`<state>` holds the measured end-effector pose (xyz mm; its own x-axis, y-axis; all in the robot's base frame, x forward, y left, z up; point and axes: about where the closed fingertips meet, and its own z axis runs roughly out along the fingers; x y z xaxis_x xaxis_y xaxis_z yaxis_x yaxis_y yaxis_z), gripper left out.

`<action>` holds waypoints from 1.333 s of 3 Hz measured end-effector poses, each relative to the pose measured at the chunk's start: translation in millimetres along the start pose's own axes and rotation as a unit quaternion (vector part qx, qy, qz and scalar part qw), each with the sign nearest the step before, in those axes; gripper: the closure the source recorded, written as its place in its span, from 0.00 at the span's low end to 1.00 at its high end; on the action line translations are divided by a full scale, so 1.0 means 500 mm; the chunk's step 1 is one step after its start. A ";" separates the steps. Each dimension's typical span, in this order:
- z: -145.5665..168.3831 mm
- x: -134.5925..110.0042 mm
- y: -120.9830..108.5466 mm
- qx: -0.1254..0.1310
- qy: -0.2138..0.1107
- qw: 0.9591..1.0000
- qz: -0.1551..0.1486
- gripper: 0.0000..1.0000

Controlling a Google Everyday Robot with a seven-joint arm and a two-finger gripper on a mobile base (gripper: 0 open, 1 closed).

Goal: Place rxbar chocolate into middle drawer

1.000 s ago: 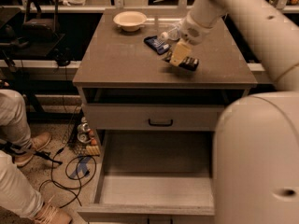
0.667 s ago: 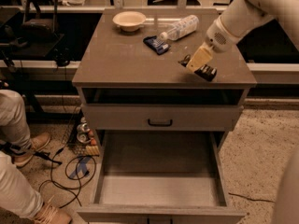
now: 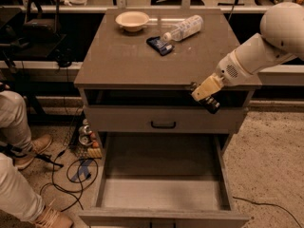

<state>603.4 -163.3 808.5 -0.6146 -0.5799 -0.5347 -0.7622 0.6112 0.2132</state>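
Note:
My gripper point(image 3: 207, 98) hangs in front of the cabinet's right front edge, just below the top and above the open middle drawer point(image 3: 161, 194). It is shut on the rxbar chocolate point(image 3: 212, 105), whose dark end sticks out below the fingers. The drawer is pulled out wide and its pale floor is bare. My white arm point(image 3: 266, 42) reaches in from the upper right.
On the cabinet top point(image 3: 123, 61) lie a blue-wrapped bar point(image 3: 159, 45), a plastic bottle point(image 3: 184, 28) on its side and a pale bowl point(image 3: 132, 19). The closed upper drawer front has a black handle point(image 3: 163, 125). A person's legs point(image 3: 19, 165) and cables point(image 3: 71, 170) are at left.
My gripper has moved with the bar from over the cabinet top, right and down, past the front edge toward the open drawer.

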 end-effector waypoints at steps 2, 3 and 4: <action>0.061 0.116 -0.001 -0.016 0.042 0.998 0.053 1.00; 0.140 0.235 0.016 -0.037 0.082 0.991 0.100 1.00; 0.244 0.339 0.049 -0.060 0.107 0.983 0.133 1.00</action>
<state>505.4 -181.1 623.3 -0.8147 -0.5155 -0.2656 -0.5789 0.6964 0.4241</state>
